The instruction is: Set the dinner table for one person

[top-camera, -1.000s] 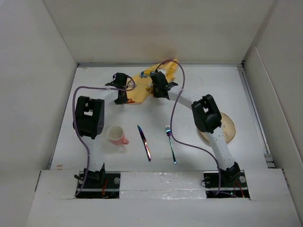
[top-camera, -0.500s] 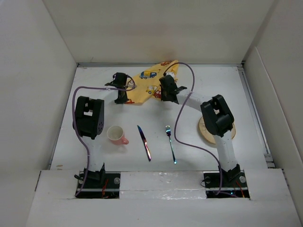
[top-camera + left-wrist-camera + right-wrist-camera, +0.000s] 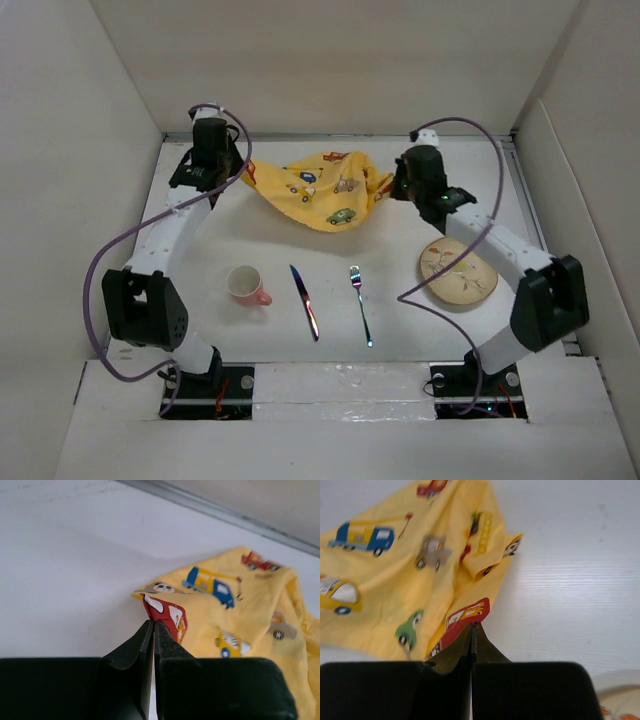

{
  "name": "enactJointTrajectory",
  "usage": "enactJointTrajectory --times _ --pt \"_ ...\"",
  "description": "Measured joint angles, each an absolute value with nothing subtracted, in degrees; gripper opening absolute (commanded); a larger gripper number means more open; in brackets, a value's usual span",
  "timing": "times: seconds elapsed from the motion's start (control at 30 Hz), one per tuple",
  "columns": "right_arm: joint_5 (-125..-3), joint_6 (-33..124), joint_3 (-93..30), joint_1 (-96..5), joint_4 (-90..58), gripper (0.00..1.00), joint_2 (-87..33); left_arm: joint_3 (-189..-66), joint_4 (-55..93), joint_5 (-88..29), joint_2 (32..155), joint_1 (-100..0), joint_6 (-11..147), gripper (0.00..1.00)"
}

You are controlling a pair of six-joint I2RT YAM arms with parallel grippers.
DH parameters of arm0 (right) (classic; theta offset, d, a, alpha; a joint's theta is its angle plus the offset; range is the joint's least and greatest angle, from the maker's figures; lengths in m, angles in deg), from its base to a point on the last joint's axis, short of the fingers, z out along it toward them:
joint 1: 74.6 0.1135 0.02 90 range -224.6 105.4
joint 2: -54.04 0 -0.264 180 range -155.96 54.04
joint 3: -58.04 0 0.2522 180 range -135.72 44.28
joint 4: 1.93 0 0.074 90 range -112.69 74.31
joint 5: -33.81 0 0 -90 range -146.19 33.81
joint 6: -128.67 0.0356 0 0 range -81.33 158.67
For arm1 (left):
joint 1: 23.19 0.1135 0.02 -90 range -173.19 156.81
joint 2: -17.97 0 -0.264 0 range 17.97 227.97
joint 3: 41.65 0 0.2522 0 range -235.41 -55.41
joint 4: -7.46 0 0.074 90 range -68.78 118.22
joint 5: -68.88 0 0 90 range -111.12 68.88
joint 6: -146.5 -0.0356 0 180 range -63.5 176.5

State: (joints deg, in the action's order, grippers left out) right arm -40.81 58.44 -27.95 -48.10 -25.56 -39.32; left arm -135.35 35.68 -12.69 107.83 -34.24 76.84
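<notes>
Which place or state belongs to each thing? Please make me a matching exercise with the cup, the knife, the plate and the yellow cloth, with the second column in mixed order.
Things:
1. pink cup
2. knife
3. plate
4. yellow cloth

Places or states:
A. pinched by the left gripper and the right gripper
B. between the cup and the fork
C. right of the fork
D. left of the knife

Pairs: 1-D, 2-B, 3-C, 4-A.
</notes>
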Motion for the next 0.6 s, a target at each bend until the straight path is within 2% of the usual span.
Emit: enactJointTrajectory --times 0.17,0.37,0.47,0.6 --pt "-40.24 57.87 -23.99 -53.04 -26.82 0.0 -22.82 -136.99 34.94 -13.15 101.56 -33.58 78.26 0.0" --pt "-40.59 57.33 -25.37 -59.03 -27.48 0.0 -7.73 -138.17 33.78 -14.03 93.95 -33.71 79.83 0.0" --pt "-42.45 57.04 -28.82 -63.42 -27.87 0.0 -6.53 -139.76 32.6 -14.03 91.99 -33.71 80.18 0.0" --pt "-47.3 56.89 -34.4 -67.16 -28.07 0.0 -11.39 -141.05 31.0 -14.2 92.05 -33.71 80.49 0.0"
